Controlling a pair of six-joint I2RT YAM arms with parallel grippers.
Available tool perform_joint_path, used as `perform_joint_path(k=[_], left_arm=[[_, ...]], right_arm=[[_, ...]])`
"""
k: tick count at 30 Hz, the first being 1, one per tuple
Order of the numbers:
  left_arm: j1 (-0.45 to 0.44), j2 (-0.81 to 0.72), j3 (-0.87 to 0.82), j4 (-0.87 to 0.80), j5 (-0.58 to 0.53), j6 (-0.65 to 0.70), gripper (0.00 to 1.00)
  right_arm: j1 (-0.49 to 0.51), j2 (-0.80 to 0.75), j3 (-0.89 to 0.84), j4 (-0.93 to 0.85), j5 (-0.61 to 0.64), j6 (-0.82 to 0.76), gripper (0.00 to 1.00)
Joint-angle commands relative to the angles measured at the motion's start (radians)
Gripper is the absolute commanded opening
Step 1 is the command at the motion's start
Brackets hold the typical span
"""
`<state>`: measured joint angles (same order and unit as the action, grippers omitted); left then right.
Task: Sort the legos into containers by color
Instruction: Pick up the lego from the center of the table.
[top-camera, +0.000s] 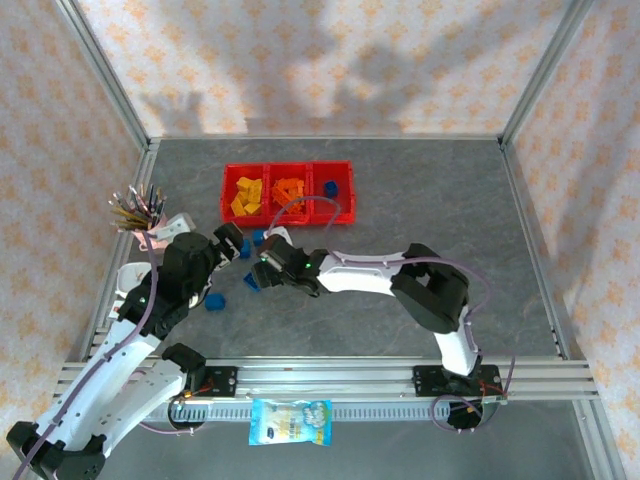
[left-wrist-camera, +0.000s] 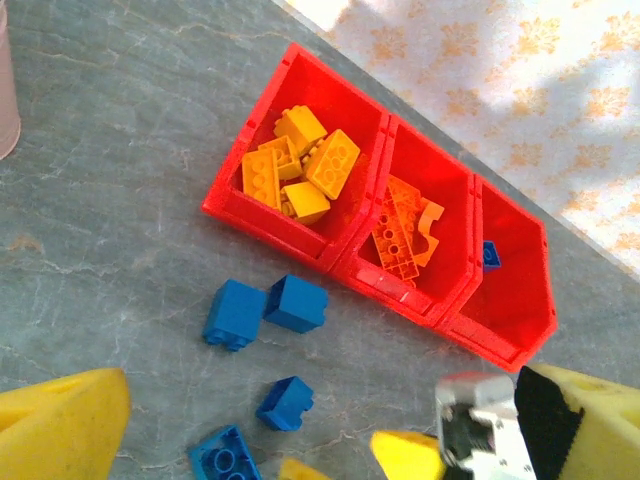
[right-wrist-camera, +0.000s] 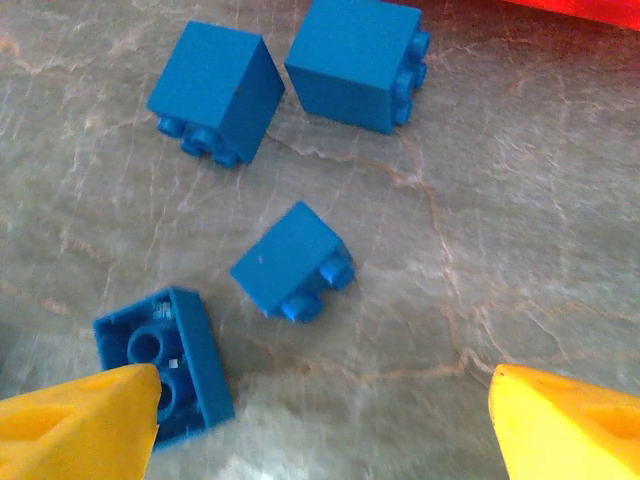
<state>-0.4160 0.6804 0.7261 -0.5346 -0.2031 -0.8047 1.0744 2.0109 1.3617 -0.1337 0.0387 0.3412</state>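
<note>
1. L gripper (left-wrist-camera: 325, 415): jaws spread wide, nothing btwn them, holding nothing. Its yellow fingers (left-wrist-camera: 60, 425) sit in the lower corners of the L wrist view, above the grey table (left-wrist-camera: 120, 200)
2. R gripper (right-wrist-camera: 320, 410): jaws well apart too, nothing gripped. It hangs low over the loose blue legos, just in front of the containers (left-wrist-camera: 260, 225)
3. R wrist view shows 4 blue pcs on the table:
   - upturned blue brick (right-wrist-camera: 165, 360), hollow side up, right beside one R fingertip; can't tell if touching
   - tipped blue brick (right-wrist-camera: 290, 262) near the middle, on its side, studs twd the view's lower right
   - two blue blocks (right-wrist-camera: 215, 95) further off, side by side and nearly touching, studs sideways, nearest the containers
4. Containers = 3 red bins joined in a row. From the L wrist view:
   - yellow-orange legos (left-wrist-camera: 300, 165) piled in one end bin
   - darker orange legos (left-wrist-camera: 405, 230) in the middle bin, incl a curved pc
   - single blue brick (left-wrist-camera: 489, 255) in the other end bin, against its wall
5. Top view: the row sits twd the back of the table, yellow bin at the L end, blue at the R end. Both grippers are close together just in front of it, by its L half
6. One of the 4 blue pcs (top-camera: 214, 300) lies alone beside the L arm, apart from the rest
7. Pink cup of pencils (top-camera: 140, 215) stands at the table's L edge; blue-and-white packet (top-camera: 290, 420) lies at the front rail btwn the arm bases
</note>
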Motion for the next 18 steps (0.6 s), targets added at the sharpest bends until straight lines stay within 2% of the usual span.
perform_joint_path(k=[1, 5, 10, 18], left_arm=[[0.009, -0.018, -0.011, -0.039, -0.043, -0.03, 1.0], [0.009, -0.021, -0.01, -0.036, -0.039, -0.033, 1.0], [0.009, -0.016, -0.013, -0.033, -0.036, -0.028, 1.0], [0.009, -0.009, -0.015, -0.022, -0.027, -0.022, 0.99]], right_arm=[[-0.003, 0.072, 0.112, -0.018, 0.084, 0.077, 0.83], [-0.005, 0.158, 0.192, -0.053, 0.142, 0.114, 0.79], [-0.005, 0.236, 0.279, -0.121, 0.174, 0.14, 0.67], [-0.005, 0.248, 0.274, -0.14, 0.156, 0.16, 0.47]])
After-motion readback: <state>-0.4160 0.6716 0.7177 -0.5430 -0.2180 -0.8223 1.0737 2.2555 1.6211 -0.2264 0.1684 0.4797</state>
